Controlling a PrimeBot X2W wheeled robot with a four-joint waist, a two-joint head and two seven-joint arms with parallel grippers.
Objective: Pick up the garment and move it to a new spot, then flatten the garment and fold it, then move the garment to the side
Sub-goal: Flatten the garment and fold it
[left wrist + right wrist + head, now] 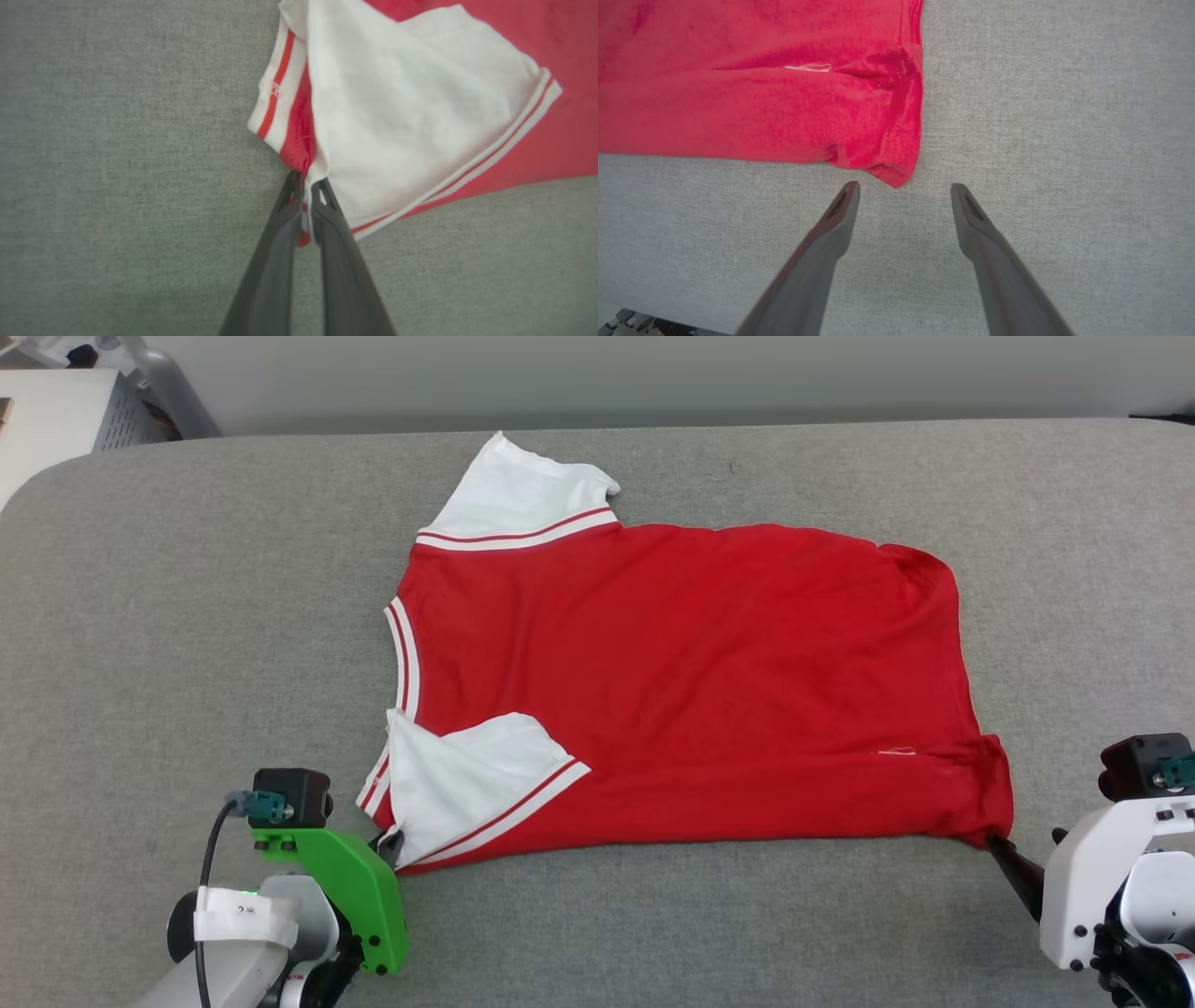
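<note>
Grippers work near the front edge of a grey fabric table [187,616]: the left gripper [306,184] is pinched tight on the garment [691,681] at its shoulder corner, beside a folded-over white sleeve [467,775]. The right gripper [904,185] stands wide and empty, just short of the red hem corner. The shirt lies spread sideways across the table's middle, plain red side up, its second sleeve [518,490] toward the far edge.
</note>
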